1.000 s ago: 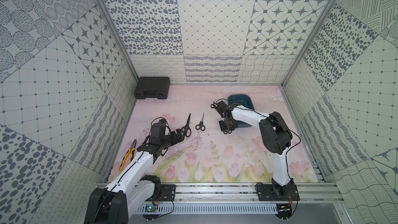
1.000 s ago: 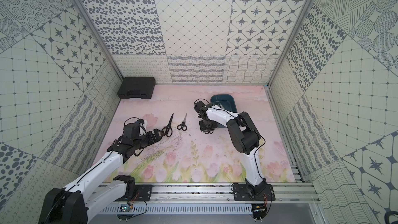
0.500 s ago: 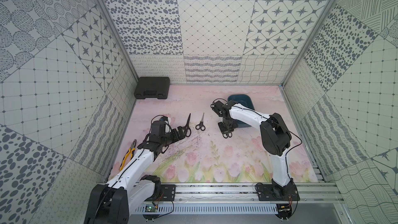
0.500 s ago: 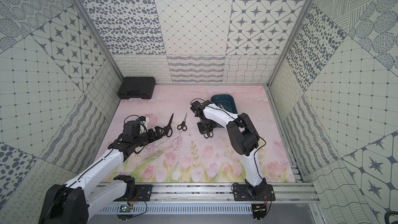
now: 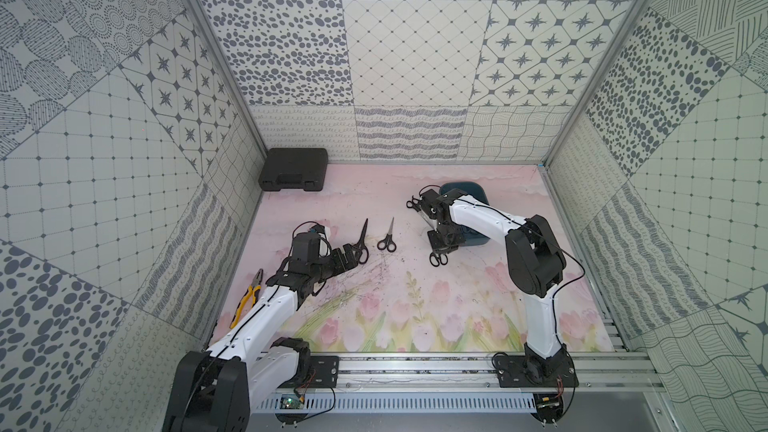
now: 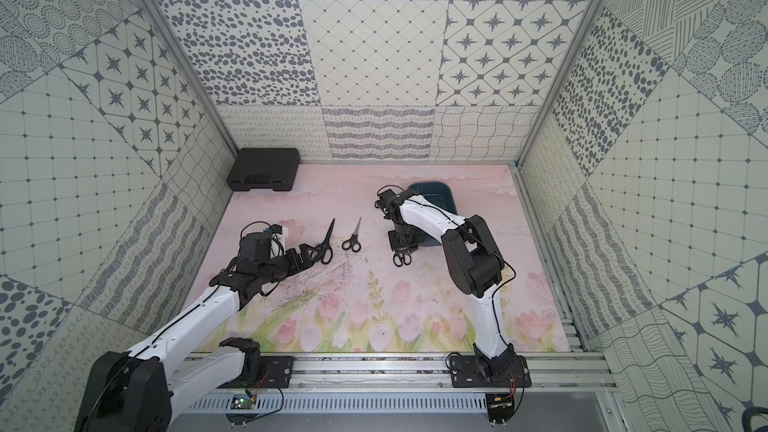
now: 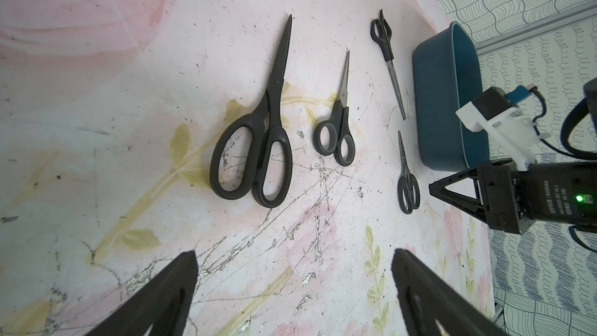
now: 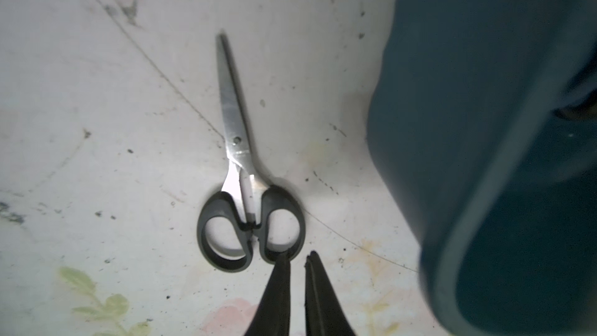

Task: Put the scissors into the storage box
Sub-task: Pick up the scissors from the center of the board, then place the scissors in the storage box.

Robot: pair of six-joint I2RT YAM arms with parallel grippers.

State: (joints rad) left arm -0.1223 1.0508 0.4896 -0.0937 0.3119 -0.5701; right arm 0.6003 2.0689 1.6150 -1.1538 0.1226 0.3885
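**Desk:** What's at left?

**Caption:** The left gripper [image 7: 294, 253], jaws wide and empty, is just short of the black scissors [image 7: 275, 84], which lie flat on the mat [image 7: 129, 59].

**Desk:** And right?

**Caption:** The right gripper [image 8: 298, 255] has its jaws nearly closed on nothing. One tip is at a handle loop of the small pair [image 8: 234, 130], lying just beside the box [image 8: 484, 124]. Best, I judge, to reopen, straddle the handle and pinch squarely before lifting over the rim.
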